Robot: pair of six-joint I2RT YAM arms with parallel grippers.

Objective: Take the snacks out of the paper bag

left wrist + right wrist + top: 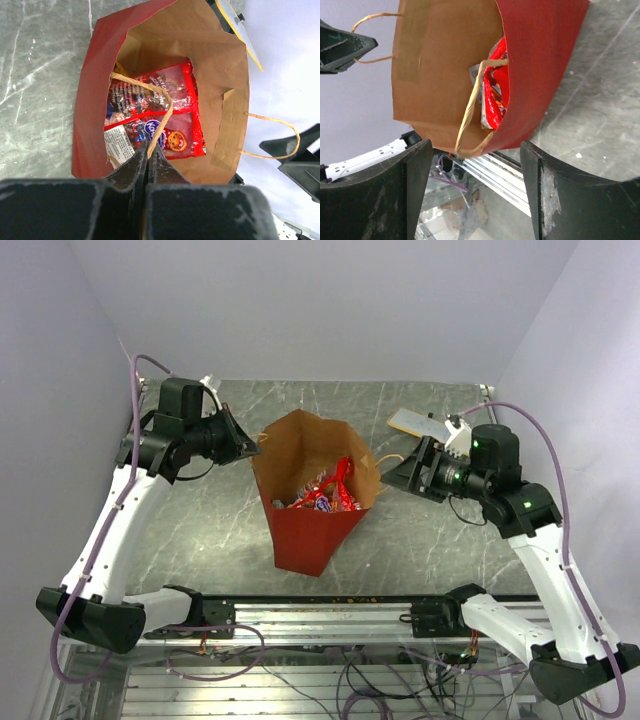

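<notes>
The brown paper bag [305,445] with red side panels [310,535] stands open in the middle of the table. Inside lie the snacks [325,495]: a red packet [170,112] over other shiny wrappers, partly hidden by the bag walls. My left gripper [255,448] is at the bag's left rim, shut on a thin loop handle [157,107] that runs between its fingertips [148,148]. My right gripper [395,472] is open beside the bag's right rim. In the right wrist view the other handle loop [470,115] hangs just ahead of the open gripper [475,145], untouched.
A flat white-and-tan board [420,423] lies at the back right, behind the right gripper. The aluminium rail [330,615] runs along the table's near edge. White walls close in the back and sides.
</notes>
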